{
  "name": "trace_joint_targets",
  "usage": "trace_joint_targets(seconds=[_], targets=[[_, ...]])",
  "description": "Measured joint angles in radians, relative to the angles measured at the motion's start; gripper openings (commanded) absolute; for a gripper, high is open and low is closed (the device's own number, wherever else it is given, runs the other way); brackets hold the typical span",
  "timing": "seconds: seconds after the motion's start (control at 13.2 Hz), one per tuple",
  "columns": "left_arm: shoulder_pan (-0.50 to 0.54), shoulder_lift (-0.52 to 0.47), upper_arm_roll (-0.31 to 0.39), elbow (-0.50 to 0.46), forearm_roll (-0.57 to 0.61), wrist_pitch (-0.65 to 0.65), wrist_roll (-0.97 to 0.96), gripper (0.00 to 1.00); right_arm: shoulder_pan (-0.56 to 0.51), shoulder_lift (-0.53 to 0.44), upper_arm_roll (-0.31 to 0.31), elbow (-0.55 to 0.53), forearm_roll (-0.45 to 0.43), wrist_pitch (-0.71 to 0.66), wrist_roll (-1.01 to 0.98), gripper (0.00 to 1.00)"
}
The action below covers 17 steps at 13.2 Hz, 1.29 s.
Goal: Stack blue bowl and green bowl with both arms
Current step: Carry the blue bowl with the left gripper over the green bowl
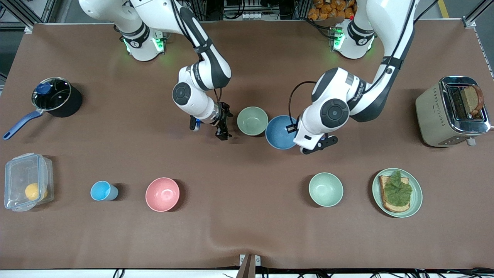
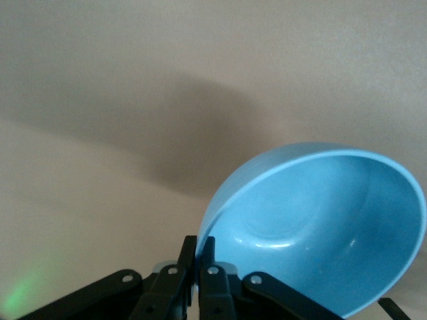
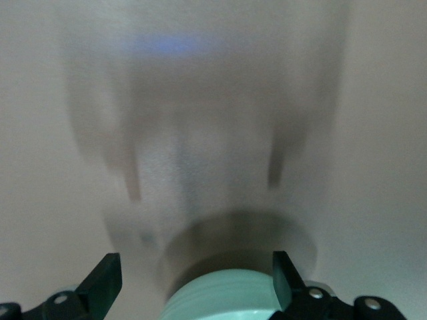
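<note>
The left gripper's (image 2: 199, 257) fingers (image 2: 190, 250) are pinched on the rim of the blue bowl (image 2: 320, 227), one inside and one outside the wall. In the front view that gripper (image 1: 295, 129) sits at the bowl's three o'clock edge, and the blue bowl (image 1: 278, 133) lies near the table's (image 1: 247, 231) middle.

The right gripper's (image 3: 197, 283) fingers (image 3: 103, 280) stand wide apart, one on each side of the green bowl (image 3: 223, 293), whose pale rim shows just between them; whether they touch it I cannot tell. In the front view this gripper (image 1: 222, 123) is at nine o'clock of the green bowl (image 1: 252, 121), close beside it.

The green bowl sits at about ten o'clock of the blue bowl, their rims touching or nearly so.

A second green bowl (image 1: 325, 189) lies nearer the front camera, at about five o'clock of the blue one and well apart. A pink bowl (image 1: 162, 194) lies toward the right arm's end.
</note>
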Motion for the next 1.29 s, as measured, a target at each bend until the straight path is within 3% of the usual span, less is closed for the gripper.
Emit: trace_joint_targets(seconds=[1.29], targets=[[-0.002, -0.024, -0.141, -0.147, -0.021, 0.214, -0.181, 0.0, 0.004, 0.003, 0.004, -0.007, 0.033, 0.02, -0.01, 1.0]])
